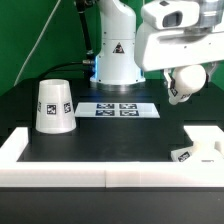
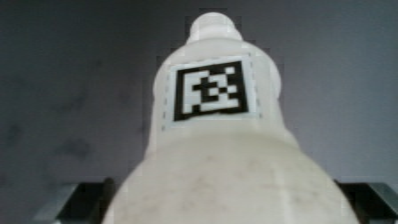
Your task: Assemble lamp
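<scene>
In the upper right of the exterior view the gripper (image 1: 183, 88) hangs above the black table (image 1: 105, 135) and is clamped on the bulb (image 1: 187, 80), which is in the air and touches nothing else. In the wrist view the bulb (image 2: 214, 150) fills most of the frame. Its wide round body is near the camera, with dark fingers (image 2: 75, 203) on both sides of it, and its narrow neck points away. On the neck is a square black-and-white tag (image 2: 214, 90). The tag has a pattern of blocks only, and no letters or numbers can be read on it.

The shade (image 1: 53, 105) stands on the table at the middle left of the exterior view, with the narrow end up and tags of the same kind on its side. The base (image 1: 185, 153) lies in the lower right, well apart from the shade, also with a tag. It is just beside the white border (image 1: 100, 172) that goes along the front and the sides of the table, and I cannot tell if they touch.

The marker board (image 1: 118, 109) lies flat in the middle of the frame, printed with two rows of square markers. Behind it, at the top centre, is the white column of the arm (image 1: 116, 60). It carries a small triangle warning sign (image 1: 117, 47), and any writing there is too small to read.
</scene>
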Action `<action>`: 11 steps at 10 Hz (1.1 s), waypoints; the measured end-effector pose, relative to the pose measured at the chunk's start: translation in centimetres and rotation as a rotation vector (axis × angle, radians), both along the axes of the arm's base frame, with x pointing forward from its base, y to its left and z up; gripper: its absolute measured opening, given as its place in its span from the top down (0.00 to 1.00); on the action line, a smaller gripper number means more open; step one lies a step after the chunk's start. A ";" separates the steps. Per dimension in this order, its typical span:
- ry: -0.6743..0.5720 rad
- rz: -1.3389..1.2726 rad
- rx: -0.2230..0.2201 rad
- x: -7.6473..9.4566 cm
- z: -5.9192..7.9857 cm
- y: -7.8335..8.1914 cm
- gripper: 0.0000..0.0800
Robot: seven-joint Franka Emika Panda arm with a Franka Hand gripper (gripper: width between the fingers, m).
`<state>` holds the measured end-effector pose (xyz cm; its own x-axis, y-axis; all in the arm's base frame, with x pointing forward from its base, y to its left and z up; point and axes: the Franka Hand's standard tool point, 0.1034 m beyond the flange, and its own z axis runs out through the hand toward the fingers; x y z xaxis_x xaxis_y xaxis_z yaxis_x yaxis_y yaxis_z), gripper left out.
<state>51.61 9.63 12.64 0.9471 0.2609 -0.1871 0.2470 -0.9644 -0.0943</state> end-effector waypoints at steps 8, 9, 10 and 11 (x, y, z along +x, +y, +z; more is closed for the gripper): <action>-0.513 -0.018 0.050 3.6 1.8 -0.4 0.28; -0.553 -0.017 0.052 4.5 2.2 -0.5 0.28; -0.636 -0.020 0.054 5.6 2.9 -1.0 0.28; -0.714 -0.017 0.050 5.4 2.6 -1.4 0.28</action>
<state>57.04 8.25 15.29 0.8378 0.2368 0.4920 0.2496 -0.9675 0.0407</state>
